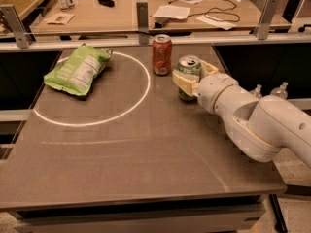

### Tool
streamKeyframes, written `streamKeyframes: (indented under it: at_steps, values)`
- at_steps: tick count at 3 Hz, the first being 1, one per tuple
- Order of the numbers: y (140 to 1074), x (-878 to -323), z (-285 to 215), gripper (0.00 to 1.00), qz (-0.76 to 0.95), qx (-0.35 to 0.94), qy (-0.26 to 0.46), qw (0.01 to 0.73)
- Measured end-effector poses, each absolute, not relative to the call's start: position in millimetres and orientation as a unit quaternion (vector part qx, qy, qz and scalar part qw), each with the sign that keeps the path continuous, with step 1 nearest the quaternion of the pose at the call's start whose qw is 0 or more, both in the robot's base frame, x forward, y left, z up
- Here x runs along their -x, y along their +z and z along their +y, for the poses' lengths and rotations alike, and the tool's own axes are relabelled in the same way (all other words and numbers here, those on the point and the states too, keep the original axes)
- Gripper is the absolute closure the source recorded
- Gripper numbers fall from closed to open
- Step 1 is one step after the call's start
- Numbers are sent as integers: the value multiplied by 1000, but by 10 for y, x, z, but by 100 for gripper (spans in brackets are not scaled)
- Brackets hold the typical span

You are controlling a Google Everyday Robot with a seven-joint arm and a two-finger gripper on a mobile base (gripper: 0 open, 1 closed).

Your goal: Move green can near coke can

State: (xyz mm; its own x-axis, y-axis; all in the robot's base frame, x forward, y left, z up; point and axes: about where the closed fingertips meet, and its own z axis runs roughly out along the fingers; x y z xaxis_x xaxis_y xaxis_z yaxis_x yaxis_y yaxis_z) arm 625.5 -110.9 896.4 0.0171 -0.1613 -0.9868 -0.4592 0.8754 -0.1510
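The green can (189, 70) stands upright on the dark table (136, 149), just right of the red-orange coke can (162, 55), with a small gap between them. My gripper (193, 76) reaches in from the right on its white arm (252, 118). Its pale fingers (183, 83) sit on either side of the green can and hold it. The can's silver top and its lower body show.
A flat green chip bag (77, 69) lies at the far left inside a white circle (146, 89) painted on the table. A metal rail (146, 39) runs along the far edge, with a cluttered desk behind. Water bottles (281, 89) stand beyond the right edge.
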Motion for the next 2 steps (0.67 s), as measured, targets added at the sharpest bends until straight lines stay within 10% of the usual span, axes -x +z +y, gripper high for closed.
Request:
streamKeyframes:
  at_steps: [2]
  values:
    - [9081,-6544,-1086,100,682,208,122,691]
